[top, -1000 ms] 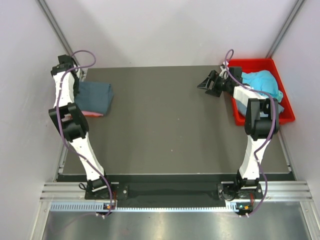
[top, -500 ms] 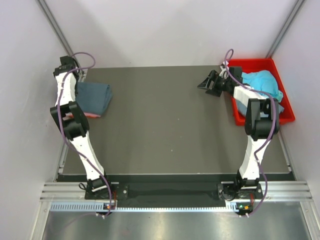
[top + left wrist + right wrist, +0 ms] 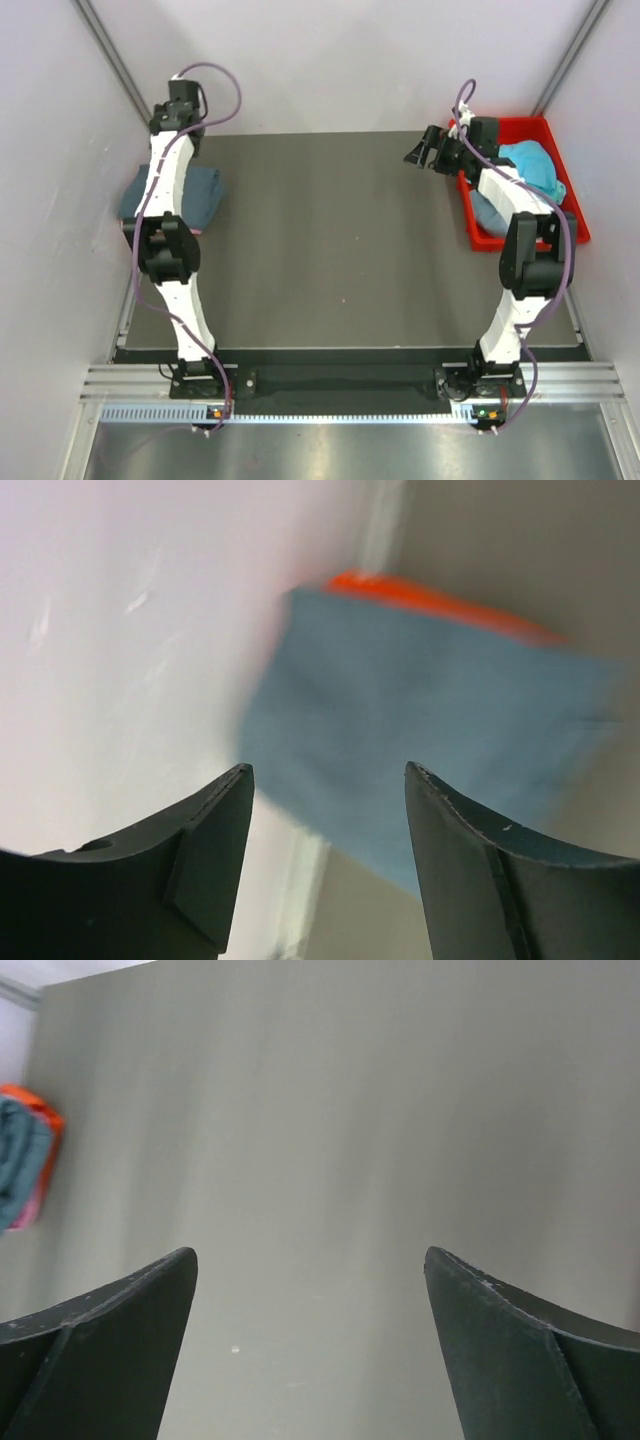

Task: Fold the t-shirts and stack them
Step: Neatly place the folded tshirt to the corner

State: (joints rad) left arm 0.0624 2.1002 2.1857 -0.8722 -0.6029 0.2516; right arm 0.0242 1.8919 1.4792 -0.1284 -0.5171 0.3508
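A folded stack of t-shirts (image 3: 205, 190) lies at the table's left edge, a slate blue-grey one on top. In the left wrist view the blue-grey shirt (image 3: 430, 710) shows blurred, with a pink-orange edge (image 3: 430, 595) under its far side. My left gripper (image 3: 328, 770) hovers above the stack, open, nothing between its fingers. My right gripper (image 3: 417, 153) hangs open and empty over the bare table just left of the red bin (image 3: 520, 125). In the right wrist view that gripper (image 3: 310, 1252) faces the tabletop, the stack (image 3: 20, 1160) far off. A crumpled turquoise t-shirt (image 3: 530, 165) fills the bin.
The red bin stands at the back right corner, with a bluish cloth (image 3: 488, 212) low in it under the right arm. White walls close in on the left, back and right. The dark tabletop (image 3: 330, 230) spans the middle.
The left arm has lifted off the stack and swung toward the back wall, its jaws opening. The right gripper has shifted slightly back and opened wider.
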